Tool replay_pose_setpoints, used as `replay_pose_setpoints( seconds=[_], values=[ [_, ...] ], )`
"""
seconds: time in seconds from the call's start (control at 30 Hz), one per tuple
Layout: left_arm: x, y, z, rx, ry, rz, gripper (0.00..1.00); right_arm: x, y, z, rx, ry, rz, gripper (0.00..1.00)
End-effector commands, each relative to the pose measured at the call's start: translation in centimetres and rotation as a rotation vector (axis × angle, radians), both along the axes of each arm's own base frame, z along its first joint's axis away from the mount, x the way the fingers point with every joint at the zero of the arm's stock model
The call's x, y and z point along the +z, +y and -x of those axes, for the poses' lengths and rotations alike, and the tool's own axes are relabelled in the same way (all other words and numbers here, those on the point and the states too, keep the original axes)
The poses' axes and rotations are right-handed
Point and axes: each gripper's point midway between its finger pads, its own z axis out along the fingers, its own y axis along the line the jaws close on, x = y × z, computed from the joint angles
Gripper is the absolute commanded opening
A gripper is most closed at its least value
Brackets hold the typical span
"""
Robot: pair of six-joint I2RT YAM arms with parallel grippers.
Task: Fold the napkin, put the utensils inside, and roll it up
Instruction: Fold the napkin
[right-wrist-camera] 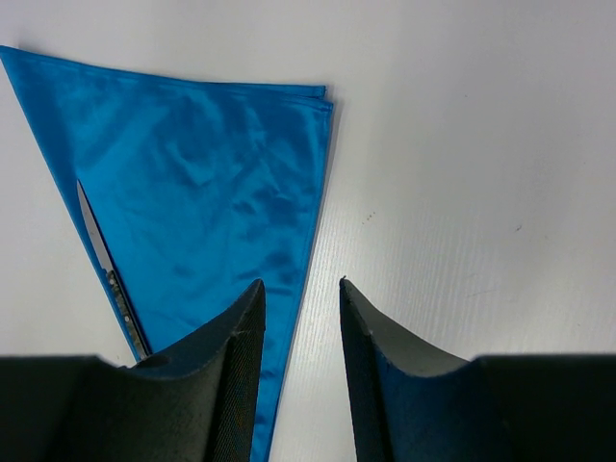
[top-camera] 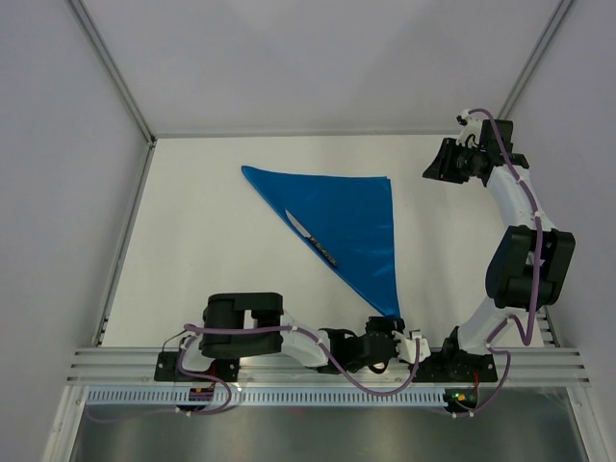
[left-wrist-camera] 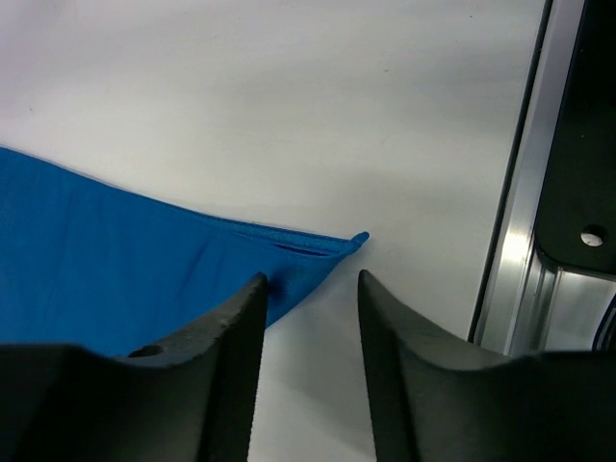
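The top view alone takes in the whole napkin (top-camera: 351,226). It lies on the white table (top-camera: 202,250), folded to a triangle, with corners at the frame's upper left, upper right and lower centre. The knife (top-camera: 313,241) lies on the cloth, on the long slanted edge.

The left wrist view shows only the lower tip of the cloth, with an aluminium rail (left-wrist-camera: 510,250) at the right of the frame. The right wrist view shows most of the triangle from above, with the knife on the cloth at lower left.

The left gripper (left-wrist-camera: 311,279) stands low over that lower tip, its fingers (left-wrist-camera: 231,356) partly spread. The left finger overlaps the cloth and the cloth's tip reaches into the gap; nothing is pinched. Whether the finger touches the fabric cannot be told.

The right gripper (right-wrist-camera: 299,284) hangs at the top view's upper right, off the cloth's upper right corner. Its jaws are likewise parted and hold nothing.

In the top view the knife's long axis runs from upper left to lower right. The silvery blade is toward the upper left and the dark handle toward the lower right.
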Motion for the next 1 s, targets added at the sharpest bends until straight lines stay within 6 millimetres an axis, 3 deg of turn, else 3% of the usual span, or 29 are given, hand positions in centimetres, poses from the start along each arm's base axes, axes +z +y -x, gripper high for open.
replay_pose_setpoints(
  seconds=[0.0, 0.33, 0.4, 0.6, 0.67, 0.7, 0.77, 0.8, 0.97],
  values=[
    [0.2, -1.2, 0.2, -0.029, -0.024, 0.02, 0.44, 2.3, -0.1, 0.0, -0.01, -0.062, -0.003, 0.42],
    [0.7, -1.5, 0.0, -0.023, -0.035, 0.036, 0.15, 2.0, 0.0, -0.1, -0.009, -0.061, -0.005, 0.41],
    [1.0, -1.5, -0.1, -0.021, -0.034, 0.042, 0.02, 2.0, -0.1, -0.2, -0.009, -0.061, -0.002, 0.41],
    [3.8, -1.5, -0.9, 0.013, 0.082, 0.147, 0.02, 1.9, -0.1, -0.1, -0.009, -0.058, -0.002, 0.41],
    [4.6, -0.9, -2.5, 0.045, 0.142, 0.174, 0.02, 1.8, -0.1, -0.2, -0.007, -0.058, -0.001, 0.41],
    [6.4, -0.8, -3.0, 0.07, 0.192, 0.239, 0.02, 1.9, -0.1, -0.2, -0.008, -0.058, -0.002, 0.41],
    [7.3, 0.3, -5.4, 0.114, 0.269, 0.281, 0.02, 1.9, -0.1, -0.2, -0.008, -0.059, -0.003, 0.41],
    [8.9, 0.7, -6.1, 0.142, 0.327, 0.344, 0.02, 2.0, -0.1, -0.1, -0.007, -0.059, -0.003, 0.41],
    [10.9, 4.5, -13.1, 0.324, 0.532, 0.492, 0.02, 2.1, 0.0, -0.2, -0.003, -0.063, -0.006, 0.41]
  ],
)
